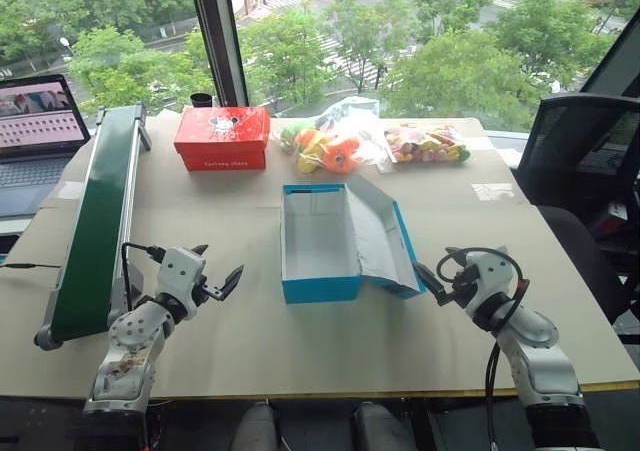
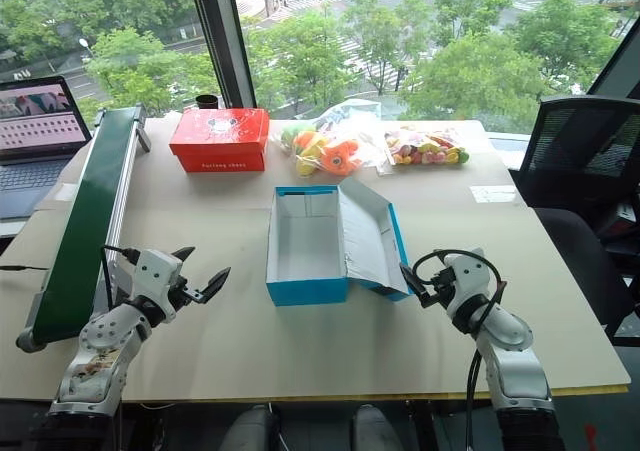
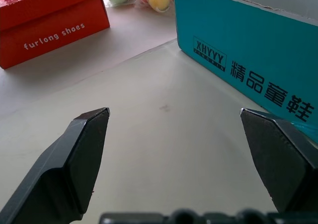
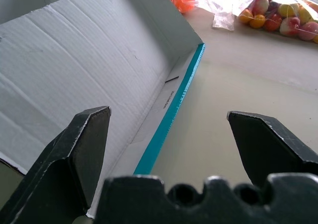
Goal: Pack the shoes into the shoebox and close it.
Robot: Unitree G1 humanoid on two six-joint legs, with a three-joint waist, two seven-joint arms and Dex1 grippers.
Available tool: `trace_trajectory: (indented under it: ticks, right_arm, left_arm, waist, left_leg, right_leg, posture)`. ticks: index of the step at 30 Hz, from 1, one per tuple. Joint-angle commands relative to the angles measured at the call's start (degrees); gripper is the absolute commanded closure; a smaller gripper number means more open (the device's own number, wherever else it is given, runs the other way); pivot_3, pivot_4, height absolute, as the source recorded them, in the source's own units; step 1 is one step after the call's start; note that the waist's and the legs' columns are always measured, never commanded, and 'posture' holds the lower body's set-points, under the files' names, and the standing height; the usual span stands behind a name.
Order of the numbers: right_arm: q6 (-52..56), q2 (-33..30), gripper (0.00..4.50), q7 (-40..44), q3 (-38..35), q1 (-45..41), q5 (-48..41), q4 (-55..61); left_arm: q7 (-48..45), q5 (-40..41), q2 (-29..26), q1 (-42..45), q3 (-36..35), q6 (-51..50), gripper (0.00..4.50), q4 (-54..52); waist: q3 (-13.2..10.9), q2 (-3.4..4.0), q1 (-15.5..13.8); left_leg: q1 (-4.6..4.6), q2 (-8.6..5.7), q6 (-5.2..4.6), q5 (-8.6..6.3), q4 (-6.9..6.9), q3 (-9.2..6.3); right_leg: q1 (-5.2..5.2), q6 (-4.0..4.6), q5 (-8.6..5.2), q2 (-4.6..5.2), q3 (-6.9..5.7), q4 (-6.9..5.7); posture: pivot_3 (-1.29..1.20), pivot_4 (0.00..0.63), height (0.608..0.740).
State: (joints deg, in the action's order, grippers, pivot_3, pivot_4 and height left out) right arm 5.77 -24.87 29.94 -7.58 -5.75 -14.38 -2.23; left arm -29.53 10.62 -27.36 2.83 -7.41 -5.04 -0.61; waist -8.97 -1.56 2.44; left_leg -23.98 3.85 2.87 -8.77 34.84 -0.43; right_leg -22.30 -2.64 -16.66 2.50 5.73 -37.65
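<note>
Red box (image 3: 49, 25) reads "furlong shoes"; shoebox (image 3: 248, 60) "XHYYY".

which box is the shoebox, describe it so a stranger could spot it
On the tan table, look at the middle, between the two robot arms. The shoebox is bright blue outside, white inside, its lid hanging open to the right. The red box farther back is shut.

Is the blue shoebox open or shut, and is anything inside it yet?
Open and empty. The shoebox shows its bare white inside, and its lid leans out toward the right gripper.
</note>
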Motion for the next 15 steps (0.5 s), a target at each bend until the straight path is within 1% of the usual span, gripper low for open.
trace_trajectory:
  ticks: [1,4,6,7,11,13,15]
  right_arm:
    - [6.3,-1.1,0.03,-1.3,-1.4,-4.8,-2.9,6.5]
    - [15.1,-3.2,0.03,-2.3,-2.8,-13.7,-6.5,10.8]
    - [17.1,-4.1,0.03,-1.5,-2.0,-18.1,-6.8,10.5]
    - [18.4,-4.1,0.03,-0.7,-1.3,-20.7,-7.6,10.2]
    - [21.6,-3.3,0.03,3.5,2.6,-27.9,-9.4,8.8]
    - [23.3,-2.0,0.03,6.2,4.7,-31.2,-10.8,7.8]
    - [23.8,-0.9,0.03,8.1,6.3,-33.0,-11.3,6.7]
  left_arm:
    - [0.5,1.6,-0.4,2.7,-1.8,-1.1,0.0,-2.2]
    - [2.1,4.1,-0.4,6.9,-4.3,-3.9,0.0,-3.9]
    - [4.0,5.5,-0.3,9.8,-6.1,-6.6,0.0,-4.6]
    - [6.5,5.6,-0.4,11.9,-7.7,-8.4,0.0,-4.4]
    - [15.7,4.9,-1.0,17.6,-13.4,-14.8,0.0,-3.0]
    - [20.2,4.5,-1.7,19.0,-16.8,-18.2,0.0,-2.8]
    - [21.8,4.2,-2.6,18.7,-18.2,-20.5,0.0,-3.5]
  waist:
    - [0.0,0.0,0.0]
    - [-0.5,0.02,0.4]
    - [-0.5,0.0,0.4]
    - [-0.5,-0.01,0.2]
    - [-0.5,-0.08,0.0]
    - [-0.5,-0.1,0.2]
    - [-0.5,-0.11,0.4]
  left_leg:
    - [0.0,0.0,0.0,0.0,0.0,0.0]
    - [-0.09,0.0,0.0,0.04,0.1,0.0]
    - [-0.28,0.0,-0.06,0.17,0.1,-0.03]
    - [-0.27,0.0,-0.08,0.18,0.1,-0.04]
    - [-0.24,0.01,-0.09,0.16,-0.01,-0.17]
    - [-0.41,-0.02,-0.07,0.1,0.04,-0.17]
    - [-0.76,-0.03,-0.07,0.08,0.1,-0.15]
  right_leg:
    - [0.0,0.0,0.0,0.0,0.0,0.0]
    - [-0.16,-0.02,0.14,-0.01,0.05,-0.12]
    - [-0.41,-0.06,0.34,-0.06,0.07,-0.17]
    - [-0.4,-0.06,0.34,-0.07,0.07,-0.18]
    - [-0.2,-0.08,0.27,-0.09,-0.07,0.05]
    - [-0.29,0.07,0.36,-0.06,-0.07,0.08]
    - [-0.68,0.21,0.44,-0.04,-0.03,0.02]
  posture:
    - [0.0,0.15,0.739]
    - [0.0,0.15,0.739]
    - [0.0,0.15,0.739]
    - [0.0,0.15,0.739]
    - [0.0,0.15,0.739]
    - [0.0,0.15,0.739]
    - [0.0,0.15,0.739]
